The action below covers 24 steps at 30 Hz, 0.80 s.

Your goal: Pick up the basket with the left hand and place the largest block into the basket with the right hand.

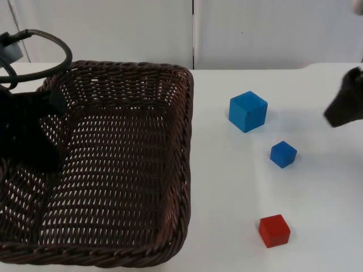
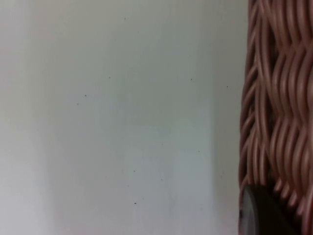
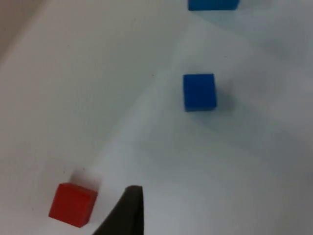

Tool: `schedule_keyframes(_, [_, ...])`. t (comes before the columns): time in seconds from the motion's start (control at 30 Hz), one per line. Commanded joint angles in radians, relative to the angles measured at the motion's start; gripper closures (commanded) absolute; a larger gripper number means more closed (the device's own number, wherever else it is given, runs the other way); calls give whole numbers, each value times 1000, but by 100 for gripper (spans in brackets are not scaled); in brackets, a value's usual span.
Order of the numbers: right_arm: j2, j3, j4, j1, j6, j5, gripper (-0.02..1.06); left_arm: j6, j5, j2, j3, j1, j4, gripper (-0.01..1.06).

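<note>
Basket (image 1: 130, 170), of dark brown wicker, is seen in the top view taking up the left half of the counter (image 1: 227, 215), its near rim close to the picture's lower edge and its far rim near the partition wall. The left gripper (image 1: 28, 133) is seen at the basket's left wall, dark against the weave; whether its jaws are clamped on the rim cannot be told. In the left wrist view the basket's woven wall (image 2: 276, 107) is seen beside bare white counter (image 2: 122, 122), with a black fingertip (image 2: 261, 215) just against the weave. Three blocks lie to the right of the basket, well apart from it and from each other. The large blue block (image 1: 248, 111) is the farthest back; the small blue block (image 1: 283, 154) sits nearer and a little to its right; the red block (image 1: 274, 230) lies nearest. The right gripper (image 1: 346, 107) is seen at the right edge of the top view, to the right of the large blue block and apart from it; the state of its jaws cannot be told. In the right wrist view the red block (image 3: 72, 204), the small blue block (image 3: 199, 92) and an edge of the large blue block (image 3: 213, 4) are seen on the counter.
</note>
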<state>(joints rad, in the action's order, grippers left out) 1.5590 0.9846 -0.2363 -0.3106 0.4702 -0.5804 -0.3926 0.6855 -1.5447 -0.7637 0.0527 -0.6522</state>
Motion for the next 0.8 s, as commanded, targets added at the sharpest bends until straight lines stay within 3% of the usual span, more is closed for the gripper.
schedule_keyframes(0.0, [31, 24, 2, -28, 10, 11, -1, 5, -4, 13, 2, -1, -12, 105])
schedule_keyframes(0.77, [63, 32, 0, -61, 10, 97, -1, 5, -10, 13, 2, -1, -14, 105])
